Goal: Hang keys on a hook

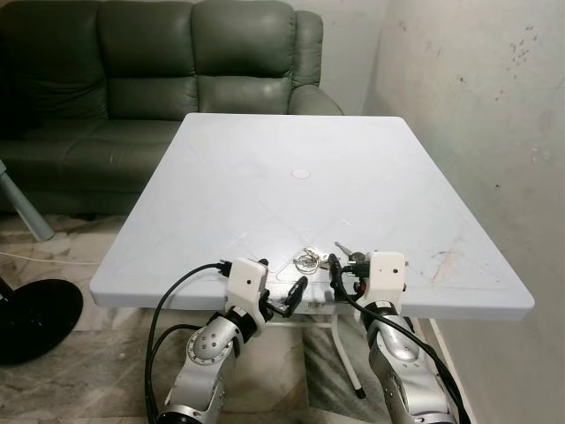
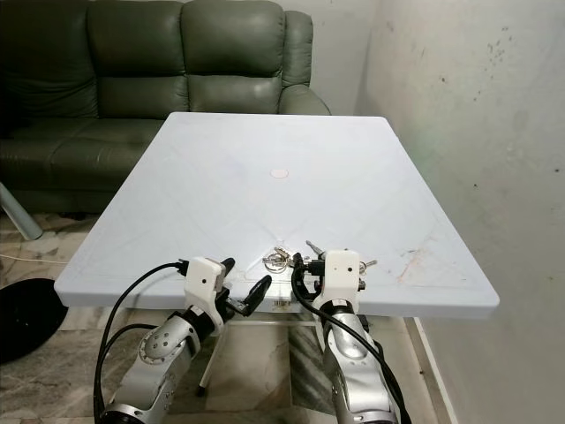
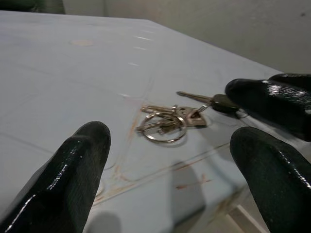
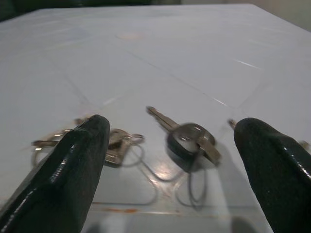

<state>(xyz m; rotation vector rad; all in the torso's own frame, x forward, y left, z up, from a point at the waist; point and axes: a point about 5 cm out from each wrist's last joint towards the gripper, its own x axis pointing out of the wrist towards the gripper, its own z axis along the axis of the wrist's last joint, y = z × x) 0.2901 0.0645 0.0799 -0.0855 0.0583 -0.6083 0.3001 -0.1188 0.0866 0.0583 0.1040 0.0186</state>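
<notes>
A bunch of keys lies on the white table [image 1: 291,132], close to its front edge. It is made up of a silver ring with small keys [image 1: 307,260] and a black-headed key [image 1: 350,257] joined by a thin wire loop. My left gripper [image 3: 167,131] is open just off the table edge, pointing at the ring [image 3: 165,124]. My right gripper [image 4: 172,124] is open too, low over the edge, with the black-headed key [image 4: 189,141] lying ahead between its fingers [image 4: 80,160]. Neither gripper touches the keys.
A dark green sofa [image 1: 159,79] stands behind the table. A stained wall [image 1: 494,106] runs along the right side. On the tiled floor to the left sit a black round base [image 1: 35,318] and a slanted grey leg [image 1: 22,208].
</notes>
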